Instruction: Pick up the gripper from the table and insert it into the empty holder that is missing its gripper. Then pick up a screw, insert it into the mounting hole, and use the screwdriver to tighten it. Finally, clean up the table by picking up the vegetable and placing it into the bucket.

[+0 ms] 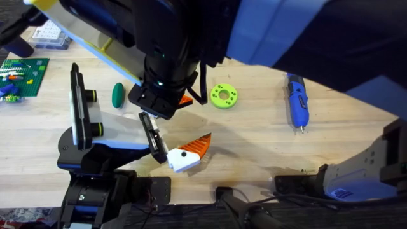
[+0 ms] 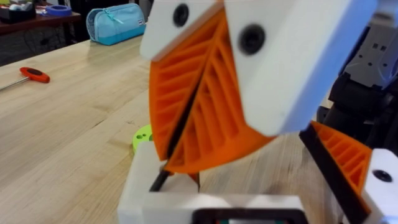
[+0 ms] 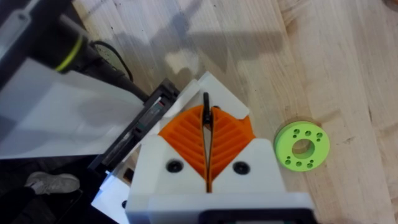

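Item 1, the gripper (image 1: 189, 152): the white blocky base with its orange ribbed finger is mounted on the left arm, above the near centre of the table (image 1: 254, 146), finger pointing right and slightly far. Its base sits against the tip of the left arm's black bar.

Item 2, right gripper (image 3: 206, 134): it reaches across from the far right and hangs over the table's middle, just on the far side of the gripper piece and a little left of it, apart from it. Its orange pads (image 3: 227, 134) are clenched together on a thin black strip (image 3: 205, 102), which stands out between them.

Item 3, left gripper (image 1: 166, 154): at the near centre, with the white base on it; its state cannot be told.

Item 4: the vegetable (image 1: 117, 95) lies left of the right gripper, a lime-green ring disc (image 1: 224, 95) right of it, and the screwdriver (image 1: 297, 102) well off at the far right.
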`<action>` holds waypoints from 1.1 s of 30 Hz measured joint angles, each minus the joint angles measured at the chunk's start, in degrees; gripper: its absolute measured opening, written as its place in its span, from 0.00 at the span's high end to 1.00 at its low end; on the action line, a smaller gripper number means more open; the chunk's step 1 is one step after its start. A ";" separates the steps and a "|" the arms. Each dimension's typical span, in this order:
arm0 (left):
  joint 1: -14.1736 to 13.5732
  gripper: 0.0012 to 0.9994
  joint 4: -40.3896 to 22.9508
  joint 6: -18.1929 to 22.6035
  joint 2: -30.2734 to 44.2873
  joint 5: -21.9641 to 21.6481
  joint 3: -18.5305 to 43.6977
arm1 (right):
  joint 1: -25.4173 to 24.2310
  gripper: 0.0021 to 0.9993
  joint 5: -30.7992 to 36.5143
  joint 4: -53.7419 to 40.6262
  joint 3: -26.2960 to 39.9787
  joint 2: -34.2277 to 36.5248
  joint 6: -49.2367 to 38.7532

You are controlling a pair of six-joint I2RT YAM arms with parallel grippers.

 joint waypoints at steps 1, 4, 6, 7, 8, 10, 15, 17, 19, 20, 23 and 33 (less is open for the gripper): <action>0.00 0.01 0.12 -0.02 0.00 0.01 0.00 | -0.02 0.99 0.03 -0.05 0.00 0.02 0.02; 0.00 0.01 0.17 -0.15 0.00 0.05 0.00 | -0.02 0.99 0.02 -0.24 0.00 0.02 0.02; 0.00 0.01 0.17 -0.15 0.00 0.04 0.00 | -0.02 0.99 0.02 -0.24 0.00 0.02 0.04; 0.00 0.01 0.16 -0.15 0.00 0.04 0.00 | -0.02 0.99 0.02 -0.24 0.00 0.02 0.04; 0.00 0.01 0.17 -0.15 0.00 0.04 0.00 | -0.02 0.99 0.02 -0.24 0.00 0.01 0.04; 0.00 0.01 0.17 -0.15 0.00 0.04 0.00 | -0.02 0.99 0.04 -0.24 0.00 -0.02 0.04; 0.00 0.01 0.17 -0.15 0.00 0.06 0.00 | -0.04 0.99 0.09 -0.50 0.08 -0.21 0.04; 0.00 0.01 0.17 -0.15 0.00 0.04 0.00 | -0.04 0.99 0.10 -1.38 0.61 -0.22 0.04; 0.00 0.01 0.17 -0.15 0.00 0.04 0.00 | -0.04 0.99 0.14 -2.44 1.25 -0.23 0.04; 0.00 0.01 0.17 -0.15 0.00 0.05 0.00 | -0.04 0.99 0.20 -2.87 1.48 -0.30 0.04; 0.00 0.01 0.15 -0.15 0.00 0.04 0.00 | -0.10 0.99 0.26 -4.04 2.50 -0.33 0.04; 0.00 0.01 0.15 -0.15 0.00 0.04 0.00 | -0.13 0.99 1.19 -5.72 4.20 -0.64 0.04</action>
